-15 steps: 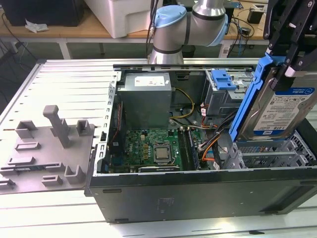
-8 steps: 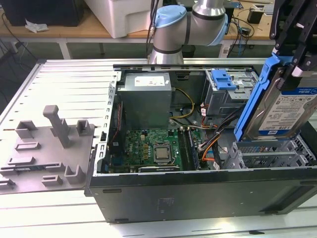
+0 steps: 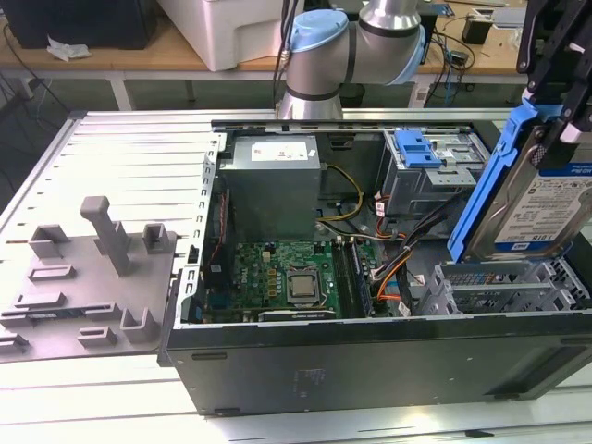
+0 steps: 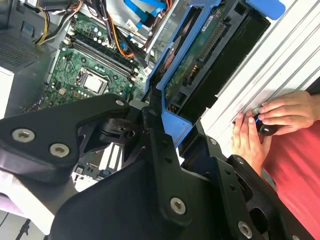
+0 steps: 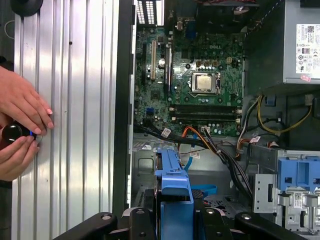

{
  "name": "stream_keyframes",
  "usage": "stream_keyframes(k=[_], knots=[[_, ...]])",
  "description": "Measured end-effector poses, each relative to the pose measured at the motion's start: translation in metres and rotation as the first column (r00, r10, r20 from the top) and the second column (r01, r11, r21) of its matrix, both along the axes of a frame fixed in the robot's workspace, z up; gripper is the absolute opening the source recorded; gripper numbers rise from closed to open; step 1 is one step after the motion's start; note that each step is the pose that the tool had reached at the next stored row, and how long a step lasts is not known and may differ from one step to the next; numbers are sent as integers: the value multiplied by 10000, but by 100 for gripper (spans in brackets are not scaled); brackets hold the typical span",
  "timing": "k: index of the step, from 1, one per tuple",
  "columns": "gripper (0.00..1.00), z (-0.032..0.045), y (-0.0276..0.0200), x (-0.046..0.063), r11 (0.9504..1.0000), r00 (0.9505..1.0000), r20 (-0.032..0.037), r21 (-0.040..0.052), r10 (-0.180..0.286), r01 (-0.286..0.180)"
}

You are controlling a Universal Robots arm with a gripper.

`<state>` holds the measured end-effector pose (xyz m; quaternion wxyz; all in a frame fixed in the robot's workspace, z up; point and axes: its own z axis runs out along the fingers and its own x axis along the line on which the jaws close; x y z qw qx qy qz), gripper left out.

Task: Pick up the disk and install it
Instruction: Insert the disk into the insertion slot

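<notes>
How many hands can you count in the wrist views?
2. One hand rests its fingers on the ribbed table beside the computer case; the other curls next to it, both around a small black object. More may be out of frame.

Disk (image 3: 546,205) partly past picture's edge

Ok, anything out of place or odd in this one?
Yes: a person's hands rest on the ribbed table beside the open computer case, holding a small black device, oddly near the claw. The disk hangs tilted in the claw above the drive cage, not seated; that fits the task.
</notes>
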<state>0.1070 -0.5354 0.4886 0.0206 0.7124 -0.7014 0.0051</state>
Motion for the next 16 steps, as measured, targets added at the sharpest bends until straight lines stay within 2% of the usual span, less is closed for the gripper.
stream_keyframes(k=[12,16], knots=[[37,-4,58,23,10000,10000,2,0,1,-1],[37,-4,63,39,10000,10000,5,0,1,-1]])
